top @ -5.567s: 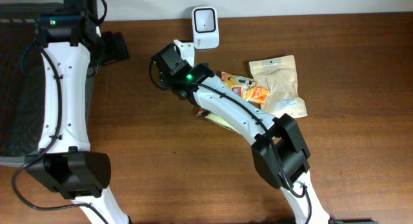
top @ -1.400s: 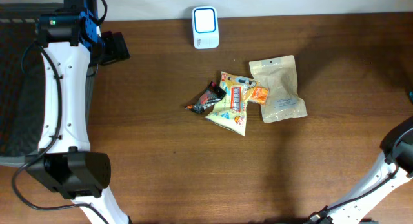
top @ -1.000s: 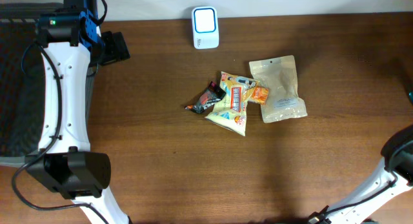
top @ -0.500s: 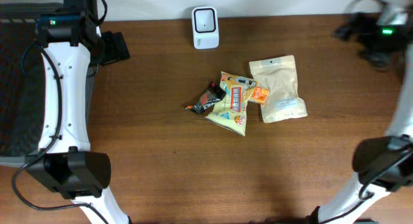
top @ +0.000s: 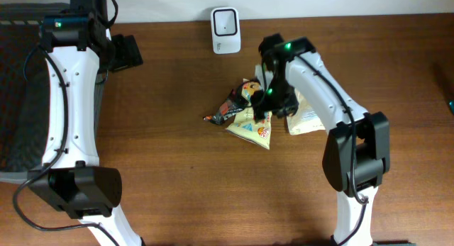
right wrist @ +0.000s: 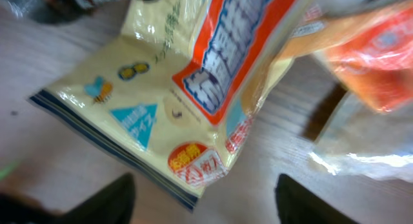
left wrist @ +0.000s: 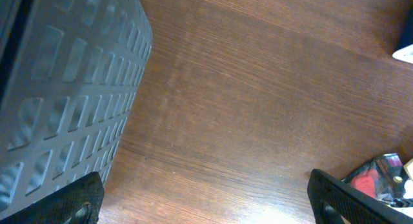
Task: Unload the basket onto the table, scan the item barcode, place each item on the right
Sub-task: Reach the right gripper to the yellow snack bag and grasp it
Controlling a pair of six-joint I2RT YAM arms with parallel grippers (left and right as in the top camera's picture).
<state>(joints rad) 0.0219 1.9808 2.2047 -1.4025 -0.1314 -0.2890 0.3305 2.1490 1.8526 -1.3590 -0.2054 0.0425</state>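
Poised with right pincer (right wrist: 213, 208) agape and empty just above the yellow pouch (right wrist: 161, 114), lying flat on the surface (top: 177, 182) between its tips, likely for lifting toward the scanner (top: 225, 22) beyond; left pincer (left wrist: 216, 199) wide open, holding nothing, parked aside

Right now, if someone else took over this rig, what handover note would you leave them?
Left claw: open, empty, near the grey basket.
Right claw: jaws apart, low over the yellow snack packet; no grip visible.
Items: that packet lies mid-table in a pile with a dark wrapper, an orange packet and a beige pouch; the white scanner stands at the far edge.
Done: one item set down at the right edge of the table, nothing at the scanner.
Left: grip one item, carry it to the scanner, show its barcode.
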